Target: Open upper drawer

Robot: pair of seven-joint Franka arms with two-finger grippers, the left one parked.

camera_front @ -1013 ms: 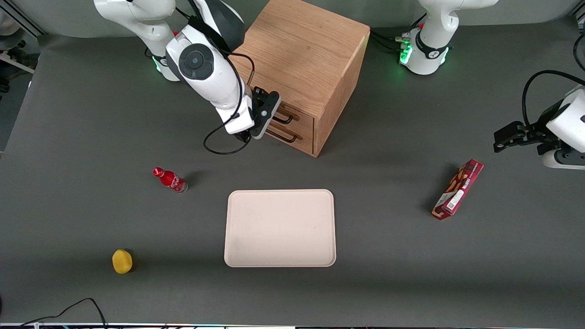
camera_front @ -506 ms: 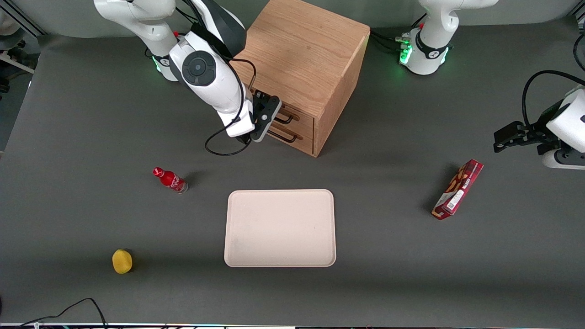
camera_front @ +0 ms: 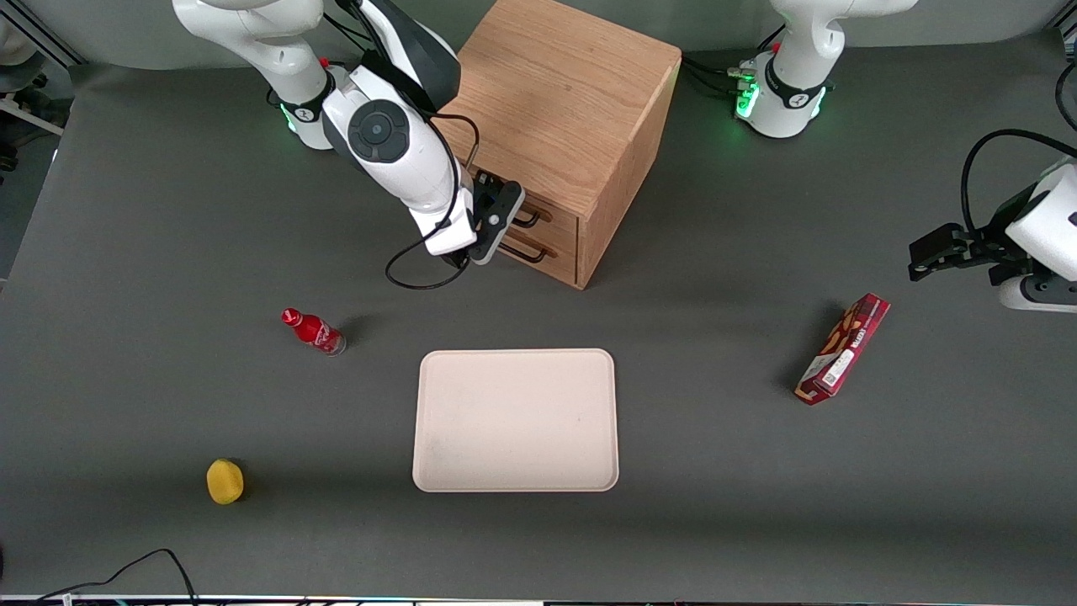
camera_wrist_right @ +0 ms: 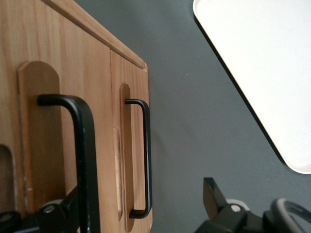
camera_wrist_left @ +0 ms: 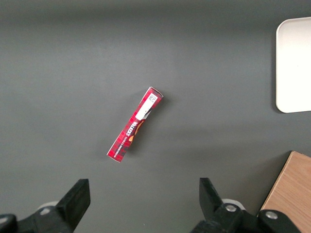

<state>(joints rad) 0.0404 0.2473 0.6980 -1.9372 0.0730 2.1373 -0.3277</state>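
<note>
The wooden cabinet (camera_front: pixel 555 109) stands at the back of the table. Its upper drawer (camera_front: pixel 557 220) is shut, with its black bar handle (camera_front: pixel 530 219) above the lower drawer's handle (camera_front: pixel 526 250). My right gripper (camera_front: pixel 498 220) is right in front of the drawer fronts at upper-handle height. In the right wrist view the gripper (camera_wrist_right: pixel 141 213) is open wide. The upper drawer's handle (camera_wrist_right: pixel 88 160) shows thick and close, between the fingers and next to one finger (camera_wrist_right: pixel 60 213). The lower drawer's handle (camera_wrist_right: pixel 147 160) is thinner and farther off. Nothing is gripped.
A cream tray (camera_front: pixel 515 419) lies nearer the front camera than the cabinet and shows in the right wrist view (camera_wrist_right: pixel 262 63). A red bottle (camera_front: pixel 313 331) and a yellow object (camera_front: pixel 225 481) lie toward the working arm's end. A red box (camera_front: pixel 843 348) lies toward the parked arm's end.
My gripper has moved down a little and slightly along the drawer fronts, toward the upper handle. The drawers have not moved.
</note>
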